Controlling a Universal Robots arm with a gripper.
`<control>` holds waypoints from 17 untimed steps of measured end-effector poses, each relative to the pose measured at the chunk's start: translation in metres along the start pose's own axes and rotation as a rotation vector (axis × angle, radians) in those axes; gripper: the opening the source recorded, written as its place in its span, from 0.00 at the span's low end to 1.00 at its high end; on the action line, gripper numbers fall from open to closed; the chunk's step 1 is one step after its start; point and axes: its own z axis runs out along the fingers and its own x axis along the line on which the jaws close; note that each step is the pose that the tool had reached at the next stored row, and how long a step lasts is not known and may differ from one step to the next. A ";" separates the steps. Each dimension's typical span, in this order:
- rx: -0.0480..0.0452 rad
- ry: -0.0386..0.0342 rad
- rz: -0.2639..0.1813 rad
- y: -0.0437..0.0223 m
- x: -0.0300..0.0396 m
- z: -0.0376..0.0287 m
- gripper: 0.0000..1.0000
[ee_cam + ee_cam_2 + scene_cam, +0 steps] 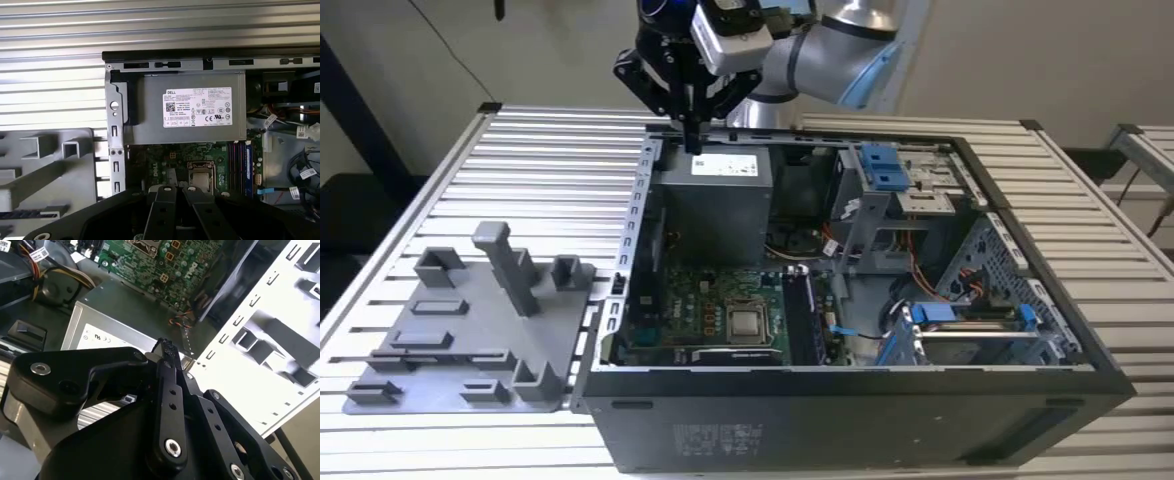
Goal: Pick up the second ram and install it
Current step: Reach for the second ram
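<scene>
Above the power supply [720,170], the gripper [692,140] hangs with its fingers [169,365] pressed together, nothing pinched between them. Likely risk: shut tips cannot take a stick, and a descent from here would strike the supply's lid or the case [854,410] rim. The second ram [30,214] – judged to be the dark strip on the grey fixture [467,320] – lies well apart from the fingers, outside the case

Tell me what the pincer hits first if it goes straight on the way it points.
Most likely the grey power supply in the computer case: the pincer points down over its labelled top, close to the case's side wall. Depth is unclear, so it could catch that wall's rim instead.
</scene>
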 end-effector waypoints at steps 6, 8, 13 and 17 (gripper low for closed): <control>-0.0001 0.0001 -0.003 -0.0010 0.0146 -0.0003 0.11; -0.0002 0.0002 -0.005 -0.0014 0.0203 -0.0004 0.11; -0.0004 0.0004 -0.009 -0.0033 0.0329 -0.0008 0.11; -0.0007 0.0006 -0.011 -0.0052 0.0431 -0.0010 0.11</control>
